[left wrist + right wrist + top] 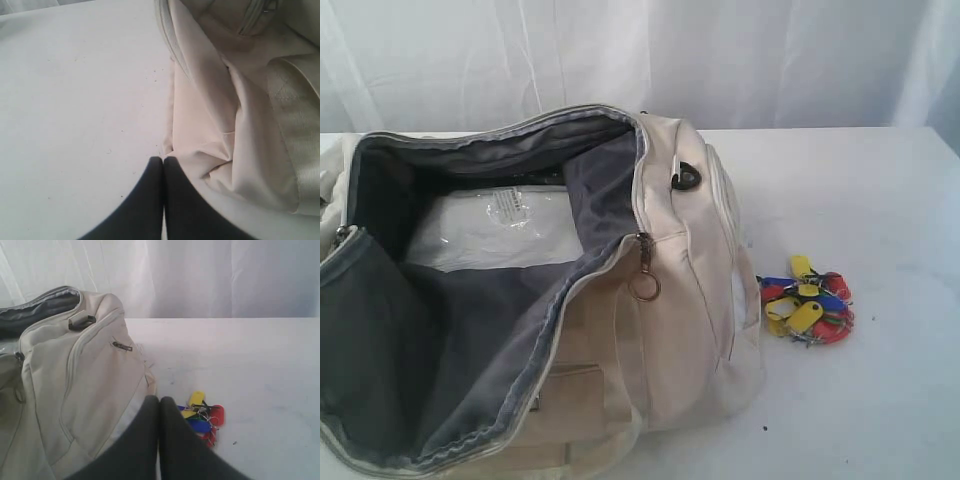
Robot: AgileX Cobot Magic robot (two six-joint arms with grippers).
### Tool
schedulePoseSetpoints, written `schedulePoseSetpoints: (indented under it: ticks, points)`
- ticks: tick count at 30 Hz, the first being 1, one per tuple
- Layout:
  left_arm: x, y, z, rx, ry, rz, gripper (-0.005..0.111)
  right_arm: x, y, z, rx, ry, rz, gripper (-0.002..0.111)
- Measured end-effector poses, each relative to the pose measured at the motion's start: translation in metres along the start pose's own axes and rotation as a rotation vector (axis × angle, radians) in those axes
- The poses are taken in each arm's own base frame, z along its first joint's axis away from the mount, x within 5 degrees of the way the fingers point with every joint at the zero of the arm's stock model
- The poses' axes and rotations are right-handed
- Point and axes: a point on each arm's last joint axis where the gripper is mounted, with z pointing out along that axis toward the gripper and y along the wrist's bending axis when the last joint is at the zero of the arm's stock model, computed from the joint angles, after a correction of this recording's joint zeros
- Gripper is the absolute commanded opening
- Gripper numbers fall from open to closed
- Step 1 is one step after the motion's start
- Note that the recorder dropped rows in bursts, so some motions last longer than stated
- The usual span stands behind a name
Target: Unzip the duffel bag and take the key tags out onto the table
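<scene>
The cream duffel bag (670, 300) lies unzipped on the white table (880, 200), its dark grey lining (450, 330) showing. The key tags (808, 308), red, yellow and blue on metal rings, lie on the table just right of the bag. Neither gripper shows in the exterior view. In the right wrist view my right gripper (160, 399) is shut and empty, with the key tags (202, 419) just beyond its tips beside the bag (75, 390). My left gripper (163, 159) is shut on the edge of the bag's cream fabric (225, 110).
A clear plastic-wrapped white packet (495, 230) lies inside the bag. A metal zip pull with a ring (644, 275) hangs at the opening's end. A shiny webbing handle (295, 110) lies across the bag near the left gripper. White curtains (720, 50) hang behind the table.
</scene>
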Motion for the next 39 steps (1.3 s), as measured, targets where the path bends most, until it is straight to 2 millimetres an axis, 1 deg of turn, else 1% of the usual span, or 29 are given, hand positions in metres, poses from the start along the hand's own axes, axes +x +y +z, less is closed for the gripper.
schedulePoseSetpoints:
  ticks: [27,31,35,39]
  points:
    - [0.0,0.0,0.0,-0.003,0.003,0.001,0.0,0.0,0.0,0.0,0.0,0.0,0.001,0.0]
    - [0.0,0.0,0.0,-0.003,0.003,0.001,0.0,-0.001,0.0,-0.005,-0.006,-0.034,0.006,0.0]
    - [0.0,0.0,0.0,-0.003,0.003,0.001,0.0,-0.004,-0.002,-0.015,-0.019,-0.111,0.018,0.0]
    - [0.0,0.0,0.0,-0.003,0.003,0.001,0.0,-0.005,-0.004,-0.02,0.022,-0.15,0.027,0.0]
